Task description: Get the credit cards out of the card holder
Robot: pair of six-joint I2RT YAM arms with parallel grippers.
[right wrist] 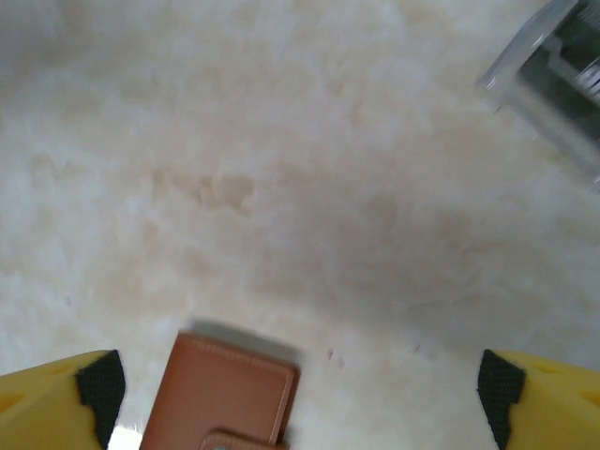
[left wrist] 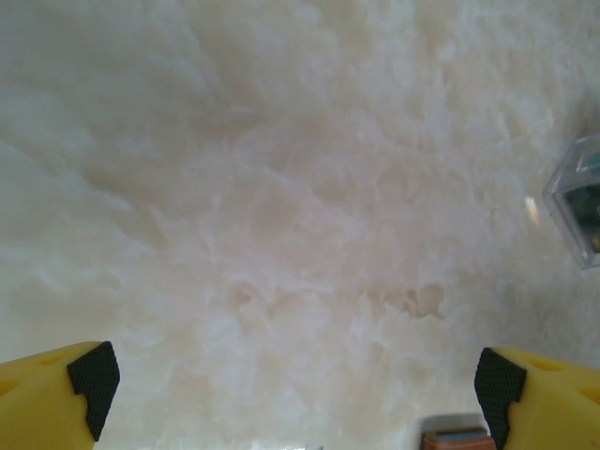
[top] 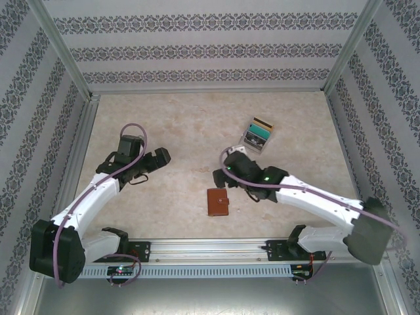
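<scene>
The card holder (top: 217,202) is a small brown leather wallet lying shut on the table, a little in front of centre. The credit cards are in view. My right gripper (top: 220,176) hovers open just behind the holder. In the right wrist view the card holder (right wrist: 225,394) lies low between the yellow fingers, nearer the left fingertip (right wrist: 98,384), with the right gripper (right wrist: 298,398) empty. My left gripper (top: 159,157) stands open over bare table to the left. In its own view the left gripper (left wrist: 295,394) holds nothing, and a corner of the card holder (left wrist: 457,439) shows at the bottom edge.
A clear plastic box (top: 258,134) with coloured cards stands behind and to the right of the holder; the same clear box (right wrist: 553,84) shows at the top right of the right wrist view, and the box (left wrist: 581,202) is also at the left wrist view's right edge. Patterned walls enclose the table.
</scene>
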